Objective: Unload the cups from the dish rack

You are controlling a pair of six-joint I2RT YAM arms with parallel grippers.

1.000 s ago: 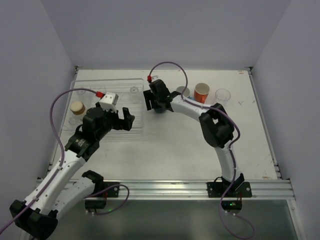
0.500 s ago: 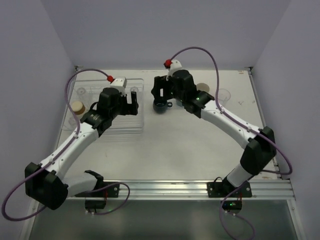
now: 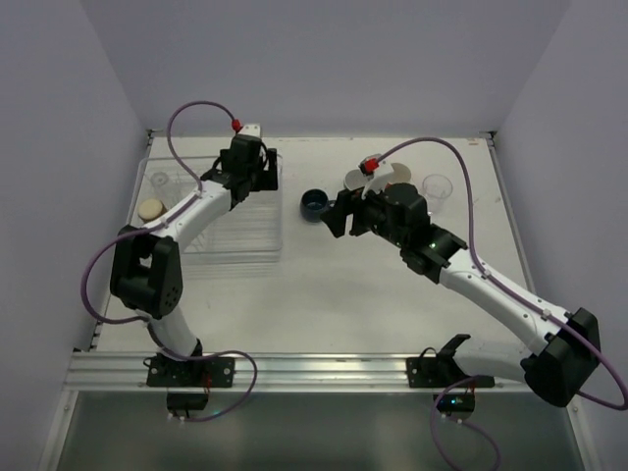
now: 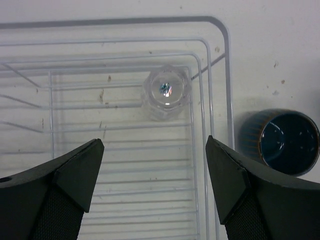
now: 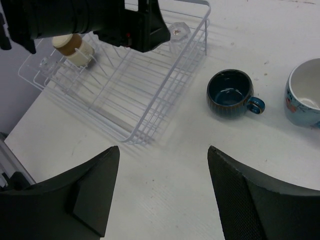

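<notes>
The dish rack [image 3: 234, 235] is a pale ridged tray at the far left. My left gripper [image 3: 257, 181] is open and empty above the rack's far right corner. In the left wrist view it [image 4: 155, 167] hangs just short of a small clear cup [image 4: 166, 93] in that corner. A tan cup [image 3: 149, 209] and another clear cup [image 3: 160, 181] sit at the rack's left end. The dark-blue mug [image 3: 314, 204] stands on the table right of the rack. My right gripper [image 3: 340, 222] is open and empty, near-right of that mug [image 5: 231, 93].
A light-blue mug [image 5: 306, 95] stands right of the dark-blue one. A clear cup [image 3: 438, 188] stands on the table at the far right. The orange mug is partly hidden behind my right arm. The rack's near right corner [image 5: 131, 136] lies ahead of my right gripper [image 5: 162, 155].
My right gripper has let go of the dark-blue mug beside the rack and drawn back towards the near right. My left gripper has moved far and right to the rack's far right corner.
</notes>
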